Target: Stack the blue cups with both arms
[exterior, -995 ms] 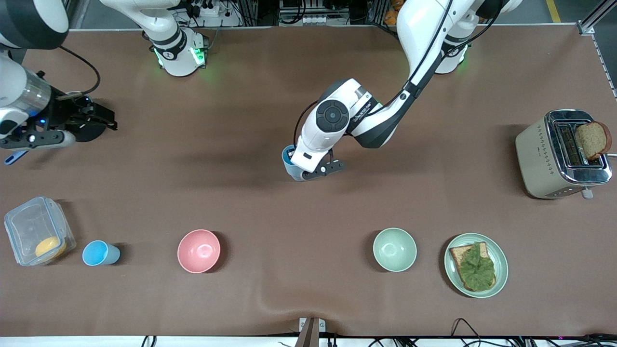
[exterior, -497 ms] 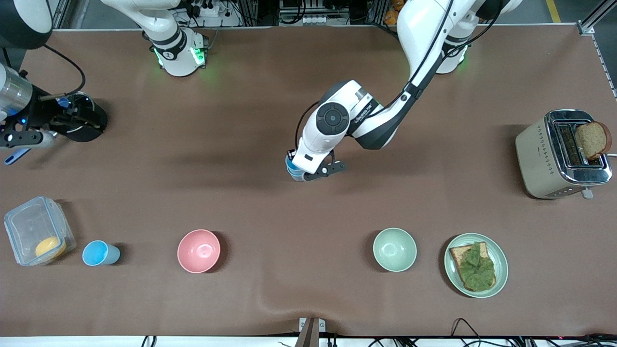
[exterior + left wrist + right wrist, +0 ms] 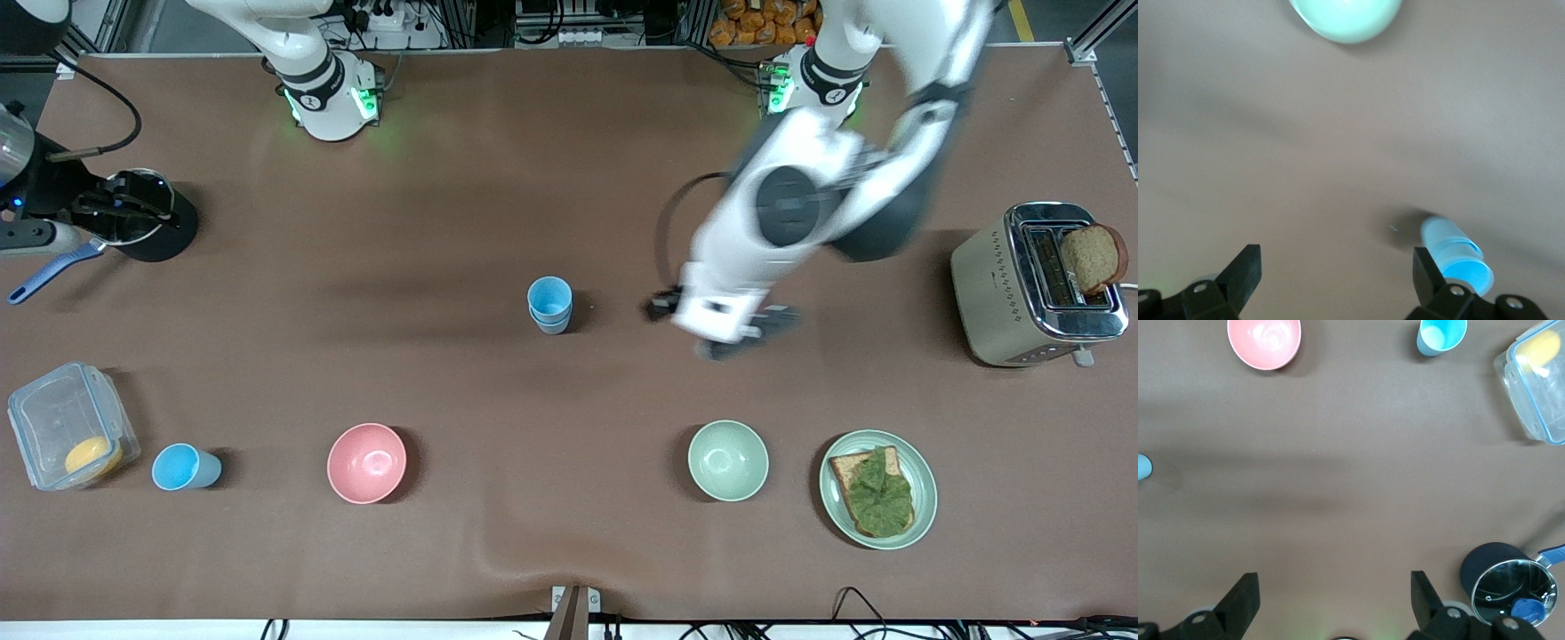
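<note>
Taking the pink bowl (image 3: 366,462) as my landmark: a single blue cup (image 3: 184,468) stands on the bench (image 3: 569,551) beside it, toward the right arm's end, level with it and next to a clear lidded box (image 3: 71,437). Farther from the front camera than the bowl, near mid-bench, two blue cups sit nested as a stack (image 3: 549,305), upright and free. My judgement is that the lone cup comes next; to do it well, my right fingers should descend squarely over its rim, clamp one wall, lift straight, and lower it centred into the stack. My left gripper (image 3: 725,322) hangs over bare bench beside the stack toward the left arm's end, fingers spread and empty. My right gripper (image 3: 120,209) hovers over a dark pot (image 3: 147,227), fingers apart, holding nothing.
</note>
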`<state>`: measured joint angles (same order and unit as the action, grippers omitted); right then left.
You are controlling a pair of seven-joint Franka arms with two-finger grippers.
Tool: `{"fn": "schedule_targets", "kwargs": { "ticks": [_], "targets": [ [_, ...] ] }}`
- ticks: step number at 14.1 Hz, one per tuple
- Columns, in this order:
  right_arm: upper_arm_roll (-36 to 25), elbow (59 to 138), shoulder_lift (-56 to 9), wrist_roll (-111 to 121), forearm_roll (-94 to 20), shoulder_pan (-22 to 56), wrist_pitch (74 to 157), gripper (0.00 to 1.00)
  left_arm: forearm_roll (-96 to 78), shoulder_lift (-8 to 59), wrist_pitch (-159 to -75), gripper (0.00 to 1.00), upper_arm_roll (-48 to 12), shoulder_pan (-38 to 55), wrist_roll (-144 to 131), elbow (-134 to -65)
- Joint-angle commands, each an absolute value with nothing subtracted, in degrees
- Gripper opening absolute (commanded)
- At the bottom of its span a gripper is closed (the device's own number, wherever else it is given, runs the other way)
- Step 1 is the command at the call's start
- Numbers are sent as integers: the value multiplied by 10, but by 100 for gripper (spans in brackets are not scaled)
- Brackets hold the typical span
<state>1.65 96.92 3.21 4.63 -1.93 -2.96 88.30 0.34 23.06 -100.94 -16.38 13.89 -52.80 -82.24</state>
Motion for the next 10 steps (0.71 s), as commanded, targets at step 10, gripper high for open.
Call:
{"fn": "schedule_targets", "kwargs": {
  "ticks": [10],
  "targets": [
    [19, 950, 21, 46, -18, -7, 871, 100, 30, 85, -903, 100, -169, -39, -195, -867]
  ]
}}
